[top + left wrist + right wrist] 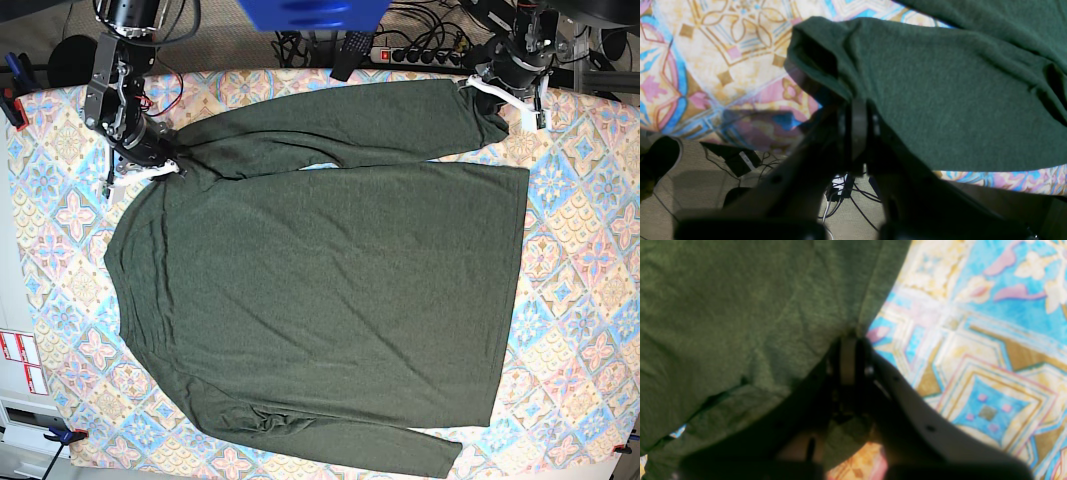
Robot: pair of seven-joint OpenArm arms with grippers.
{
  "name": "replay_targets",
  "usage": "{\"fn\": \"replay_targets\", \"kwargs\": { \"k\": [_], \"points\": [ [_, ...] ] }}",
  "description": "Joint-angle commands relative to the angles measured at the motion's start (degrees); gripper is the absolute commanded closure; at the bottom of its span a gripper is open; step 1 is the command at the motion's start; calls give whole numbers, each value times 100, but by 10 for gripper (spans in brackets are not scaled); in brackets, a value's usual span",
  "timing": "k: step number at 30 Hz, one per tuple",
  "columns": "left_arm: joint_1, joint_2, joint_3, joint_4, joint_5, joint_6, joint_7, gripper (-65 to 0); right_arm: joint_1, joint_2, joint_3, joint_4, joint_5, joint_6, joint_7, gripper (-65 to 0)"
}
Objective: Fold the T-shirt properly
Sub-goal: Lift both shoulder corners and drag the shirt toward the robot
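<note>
Left of the base view, the right end effector is clamped on the T-shirt at its shoulder. The shirt lies spread flat across the patterned counter, body unfolded. One sleeve runs along the far edge, its cuff gripped by the left end effector. Folding appears barely begun; every fold remains.

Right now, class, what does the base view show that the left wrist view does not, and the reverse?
Only the base view shows the whole T-shirt spread flat, both sleeves, and the right gripper at its shoulder. Only the left wrist view shows the floor with cables beyond the table edge up close. Both show the left gripper shut on the sleeve end, and the patterned cloth.
</note>
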Motion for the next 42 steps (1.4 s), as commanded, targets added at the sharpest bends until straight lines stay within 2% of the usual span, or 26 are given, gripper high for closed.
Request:
{"fn": "replay_targets", "kwargs": {
  "k": [1, 4, 9, 16, 26, 31, 42],
  "points": [
    [24, -161, -50, 233, -18, -34, -114, 0, 11, 44, 42, 139, 42, 16, 41, 0],
    [33, -205, -68, 470, -18, -34, -114, 0, 2, 44, 42, 139, 42, 16, 67, 0],
    [-11, -196, -552, 585, -18, -34, -114, 0, 2, 44, 42, 147, 42, 16, 85, 0],
    [-328, -205, -886, 593, -27, -34, -114, 0, 55, 26, 42, 147, 42, 16, 94, 0],
    [-1172, -214, -903, 593, -18, -34, -87, 0, 512, 26, 51, 147, 684, 16, 94, 0],
    [-1532, -214, -903, 593, -18, -34, -79, 0, 679, 26, 51, 147, 675, 16, 94, 0],
    [-2165, -170, -894, 207, -9, -34, -79, 0, 951, 26, 552, 121, 675, 16, 94, 0]
  ]
}}
